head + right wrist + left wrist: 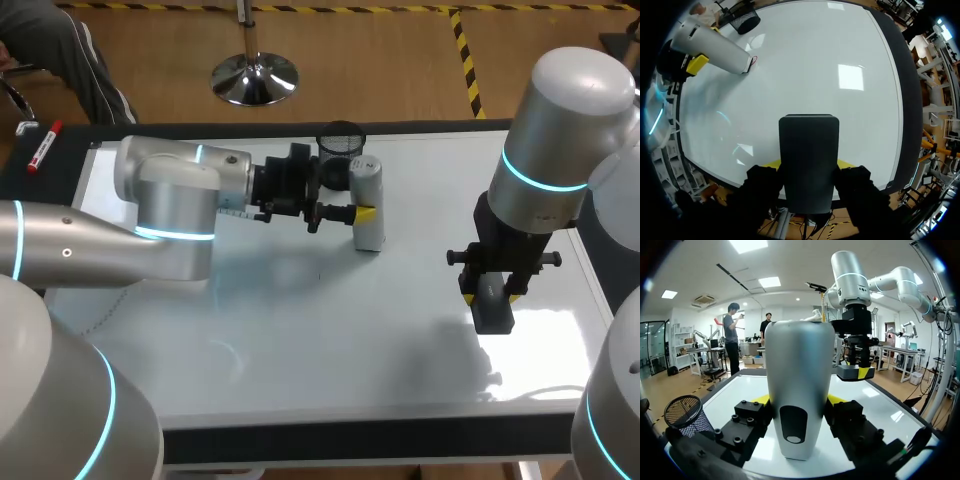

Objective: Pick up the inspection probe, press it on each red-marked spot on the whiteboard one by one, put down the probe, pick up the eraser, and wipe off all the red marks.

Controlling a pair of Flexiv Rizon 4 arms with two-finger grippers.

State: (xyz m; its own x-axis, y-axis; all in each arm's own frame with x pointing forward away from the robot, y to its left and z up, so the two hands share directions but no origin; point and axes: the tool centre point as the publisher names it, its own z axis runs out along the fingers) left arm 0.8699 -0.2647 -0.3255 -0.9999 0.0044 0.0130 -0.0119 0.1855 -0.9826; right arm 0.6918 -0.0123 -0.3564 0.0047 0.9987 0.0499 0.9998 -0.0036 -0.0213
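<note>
The silver probe (pixel 367 200) stands upright over the far middle of the whiteboard (pixel 300 330), its lower end at the board's surface. My left gripper (pixel 365 213) is shut on it from both sides; in the left wrist view the probe (pixel 799 390) fills the gap between the yellow tips of that gripper (pixel 799 401). A small red mark (pixel 754 59) shows by the probe's (pixel 715 47) tip. My right gripper (pixel 490 290) hangs over the board's right part, shut on the dark eraser (pixel 493 305); the eraser (pixel 808 160) sits between that gripper's (pixel 808 164) fingers, above the board.
A black mesh cup (pixel 340 140) stands at the board's far edge, just behind the probe. A red marker pen (pixel 42 148) lies on the dark table at the far left, off the board. The board's near edge runs along the table front.
</note>
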